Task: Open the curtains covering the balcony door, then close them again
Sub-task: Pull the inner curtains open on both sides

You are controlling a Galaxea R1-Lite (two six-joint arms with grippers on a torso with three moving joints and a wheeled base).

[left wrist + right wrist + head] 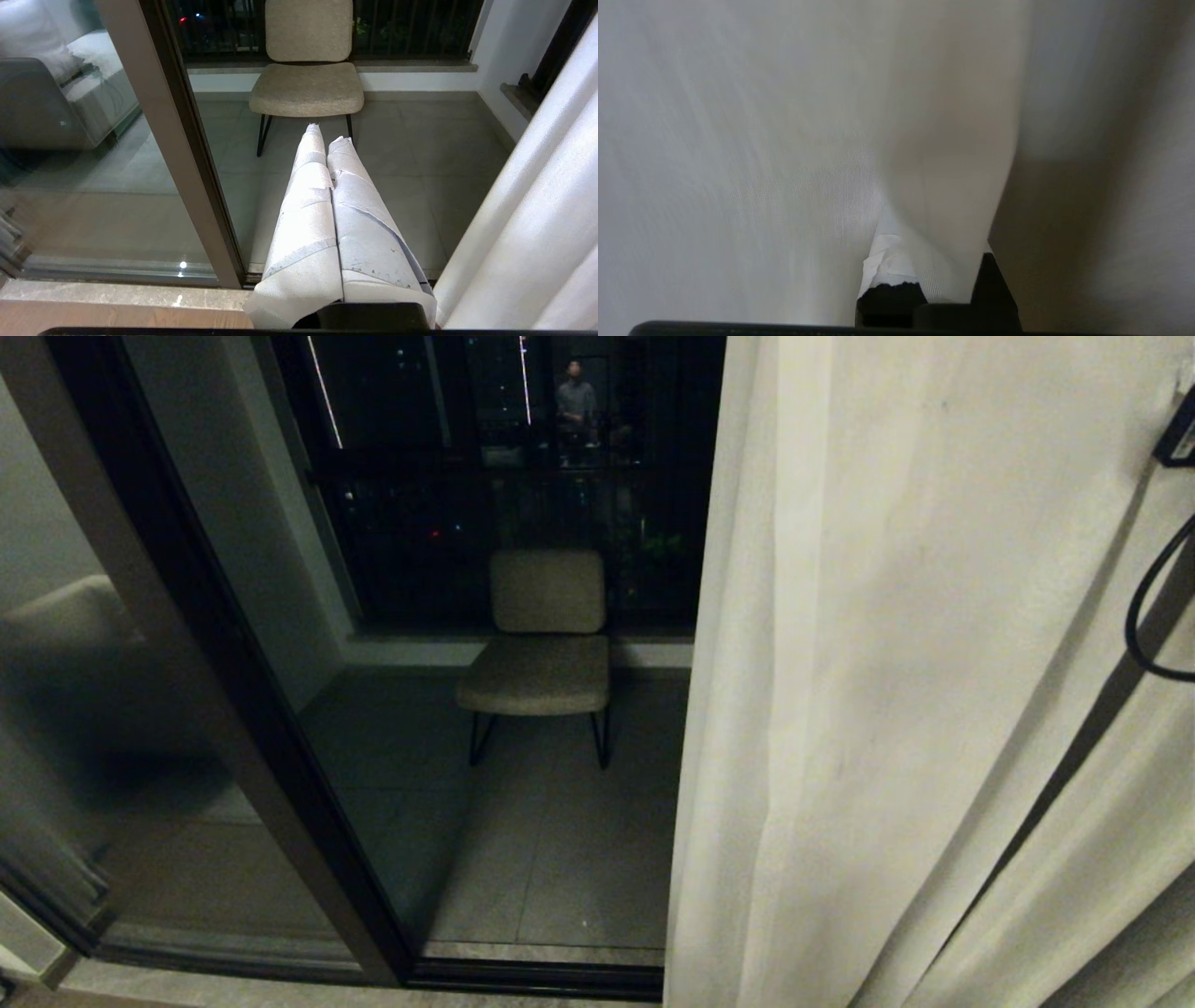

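Hanging on the right half of the head view, the curtain (934,663) covers that side of the door (215,663), from about 12 o'clock down to 5 o'clock. Its loose edge runs straight up and down near the middle, so its long way is top to bottom. At 9 o'clock of that edge the glass is bare, and a chair (541,644) sits outside on the balcony floor. The right gripper (924,275) is pushed into the cloth, and the cloth drapes over its taped fingers and hides most of them. I think the fingers are squeezed shut, but I cannot tell if any cloth is pinched between them or if they only press on it. In the head view only a dark bit of the right arm (1178,439) and a looped cable (1144,616) peek in at 3 o'clock. The left gripper (329,137) is clenched with nothing in it, and it points out at the chair, with the curtain off at its 3 o'clock. So the right arm is much nearer to the cloth. To cover the glass, I think the edge must go sideways toward 9 o'clock.
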